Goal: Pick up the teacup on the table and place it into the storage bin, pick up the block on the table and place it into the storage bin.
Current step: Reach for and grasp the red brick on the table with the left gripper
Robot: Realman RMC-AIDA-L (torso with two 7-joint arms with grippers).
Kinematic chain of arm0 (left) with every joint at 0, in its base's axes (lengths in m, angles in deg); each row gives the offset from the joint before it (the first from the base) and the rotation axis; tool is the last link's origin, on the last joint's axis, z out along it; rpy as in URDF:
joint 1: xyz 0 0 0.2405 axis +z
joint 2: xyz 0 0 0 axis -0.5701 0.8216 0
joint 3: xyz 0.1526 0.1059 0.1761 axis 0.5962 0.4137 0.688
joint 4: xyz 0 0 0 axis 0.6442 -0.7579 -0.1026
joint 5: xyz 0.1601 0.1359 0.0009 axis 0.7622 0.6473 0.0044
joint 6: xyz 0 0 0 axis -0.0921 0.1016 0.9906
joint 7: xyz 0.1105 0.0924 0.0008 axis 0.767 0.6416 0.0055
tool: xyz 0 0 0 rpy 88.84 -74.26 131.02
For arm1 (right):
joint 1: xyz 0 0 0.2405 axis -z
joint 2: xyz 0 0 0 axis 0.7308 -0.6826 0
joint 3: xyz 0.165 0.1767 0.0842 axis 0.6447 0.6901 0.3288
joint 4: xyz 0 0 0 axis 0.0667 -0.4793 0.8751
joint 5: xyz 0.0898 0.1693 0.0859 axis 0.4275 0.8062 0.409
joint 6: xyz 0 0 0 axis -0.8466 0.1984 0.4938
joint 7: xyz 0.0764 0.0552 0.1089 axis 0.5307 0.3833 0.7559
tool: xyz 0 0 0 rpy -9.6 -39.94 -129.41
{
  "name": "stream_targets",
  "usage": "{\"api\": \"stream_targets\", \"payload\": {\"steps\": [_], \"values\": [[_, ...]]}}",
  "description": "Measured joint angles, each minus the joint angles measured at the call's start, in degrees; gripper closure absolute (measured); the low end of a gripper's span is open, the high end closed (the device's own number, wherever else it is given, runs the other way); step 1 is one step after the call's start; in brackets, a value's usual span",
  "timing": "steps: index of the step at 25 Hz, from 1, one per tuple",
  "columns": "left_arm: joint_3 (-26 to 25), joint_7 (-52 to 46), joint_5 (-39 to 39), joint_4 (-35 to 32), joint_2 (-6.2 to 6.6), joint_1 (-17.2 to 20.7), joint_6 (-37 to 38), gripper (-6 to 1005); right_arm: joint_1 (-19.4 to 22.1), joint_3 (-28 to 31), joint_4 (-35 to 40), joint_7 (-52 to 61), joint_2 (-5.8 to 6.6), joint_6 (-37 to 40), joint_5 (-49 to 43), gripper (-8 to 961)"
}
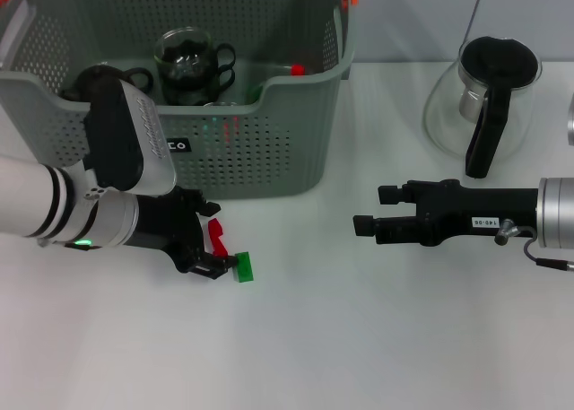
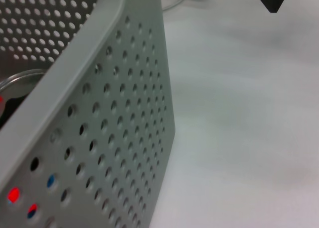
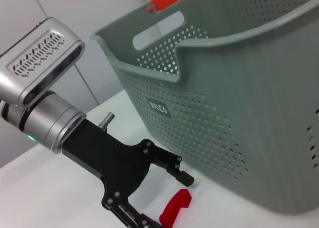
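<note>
White bench (image 1: 377, 338) carried the green block (image 1: 243, 266) just off the left claw's (image 1: 212, 245) open, empty tips, storage bin (image 1: 269, 150) behind; right claw (image 1: 369, 211) idled open, farther away.

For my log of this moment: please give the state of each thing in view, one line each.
storage bin: upright, holds glass cups
glass cups: inside the bin
green block: on table, at left gripper tip
red block: on table, between open left gripper's fingers
right gripper: open, empty
glass pot: upright on table
</note>
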Motion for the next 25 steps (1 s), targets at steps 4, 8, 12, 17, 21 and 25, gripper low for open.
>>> {"api": "stream_targets", "payload": {"steps": [4,8,12,17,21,25], "values": [[-0.29,0.00,0.00,1.01,0.14,-0.43,0.00,145,-0.07,0.00,0.00,0.00,0.00,-0.03,0.00,68],[-0.18,0.19,0.03,1.22,0.18,-0.54,-0.03,154,-0.07,0.00,-0.01,0.00,0.00,-0.07,0.00,69],[-0.22,0.51,0.07,1.25,0.17,-0.67,0.04,163,-0.06,0.00,-0.10,0.00,0.00,-0.12,0.00,69],[-0.38,0.52,0.09,1.33,0.17,-0.77,0.17,174,0.06,0.24,-0.13,0.00,0.00,-0.12,0.00,69],[-0.41,0.37,0.09,1.33,0.17,-0.77,0.39,183,0.02,0.26,-0.11,0.00,0.00,-0.12,0.00,68],[-0.45,0.17,0.09,1.33,0.17,-0.77,0.57,192,-0.09,0.27,-0.09,0.00,0.00,-0.12,0.00,68]]}}
